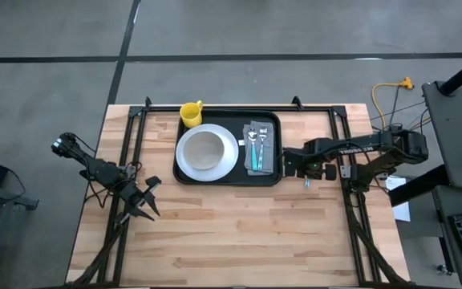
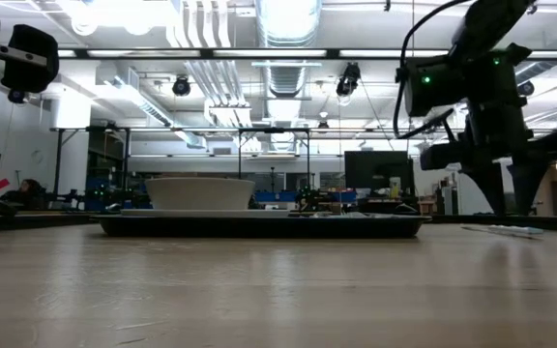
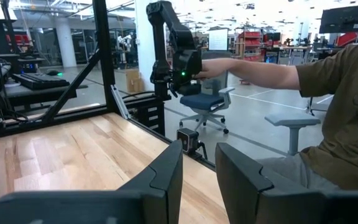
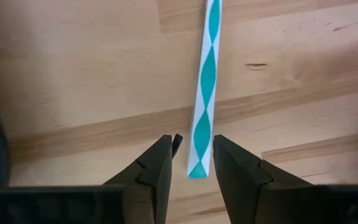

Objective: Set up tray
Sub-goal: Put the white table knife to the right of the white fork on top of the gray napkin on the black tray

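Locate the black tray (image 1: 228, 178) in the upper centre of the high view, on the wooden table (image 1: 239, 233). It carries a white plate (image 1: 207, 152) with a bowl on it in its left half. A grey napkin (image 1: 259, 148) with teal-handled cutlery (image 1: 254, 154) laid on it occupies its right half. A yellow cup (image 1: 190, 113) stands at the tray's upper left corner; you cannot tell from the high view whether it sits on the rim or just outside it.

In the low view the tray (image 2: 259, 226) spans the middle of the frame, with the bowl (image 2: 200, 193) rising from it left of centre.

Find the right gripper (image 1: 306, 178) just right of the tray's right edge, above the table. In its wrist view the fingers (image 4: 157, 171) are released, spread apart on either side of a knife with a teal-and-white patterned handle (image 4: 204, 93) that lies on the wood. Neither finger touches the knife.

The left gripper (image 1: 145, 202) waits at the left of the high view, well apart from the tray, fingers (image 3: 166, 180) released. A person's arm (image 3: 253, 71) shows beyond the table in the left wrist view.
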Robot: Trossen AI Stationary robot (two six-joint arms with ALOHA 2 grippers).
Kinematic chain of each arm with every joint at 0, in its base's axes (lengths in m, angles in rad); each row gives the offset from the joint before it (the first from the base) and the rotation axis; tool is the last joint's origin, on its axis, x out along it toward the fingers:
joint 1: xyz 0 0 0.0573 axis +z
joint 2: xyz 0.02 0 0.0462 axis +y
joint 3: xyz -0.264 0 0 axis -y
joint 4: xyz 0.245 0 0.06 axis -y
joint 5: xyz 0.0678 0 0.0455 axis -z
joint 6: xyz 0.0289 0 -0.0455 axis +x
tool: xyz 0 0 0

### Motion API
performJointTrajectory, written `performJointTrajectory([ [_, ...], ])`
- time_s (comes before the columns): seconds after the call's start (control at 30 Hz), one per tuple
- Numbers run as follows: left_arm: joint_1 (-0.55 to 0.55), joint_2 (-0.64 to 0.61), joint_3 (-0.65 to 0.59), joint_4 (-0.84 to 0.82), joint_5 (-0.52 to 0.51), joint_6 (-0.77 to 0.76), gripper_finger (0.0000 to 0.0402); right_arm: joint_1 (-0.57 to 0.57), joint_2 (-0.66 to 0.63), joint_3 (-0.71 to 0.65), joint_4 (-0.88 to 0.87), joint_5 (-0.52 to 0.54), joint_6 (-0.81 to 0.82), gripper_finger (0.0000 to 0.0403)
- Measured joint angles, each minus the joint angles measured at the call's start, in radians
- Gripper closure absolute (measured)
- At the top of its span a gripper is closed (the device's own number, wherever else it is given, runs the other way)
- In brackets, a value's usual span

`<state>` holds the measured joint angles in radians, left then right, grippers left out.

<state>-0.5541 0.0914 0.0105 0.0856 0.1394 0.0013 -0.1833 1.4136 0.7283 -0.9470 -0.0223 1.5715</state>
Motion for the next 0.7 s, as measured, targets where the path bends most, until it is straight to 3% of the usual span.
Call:
performJointTrajectory([
  [0.7,0.000,0.000,0.000,0.000,0.000,0.000,0.0324,0.002,-0.002,-0.118,0.140,-0.001,0.029,0.0298],
])
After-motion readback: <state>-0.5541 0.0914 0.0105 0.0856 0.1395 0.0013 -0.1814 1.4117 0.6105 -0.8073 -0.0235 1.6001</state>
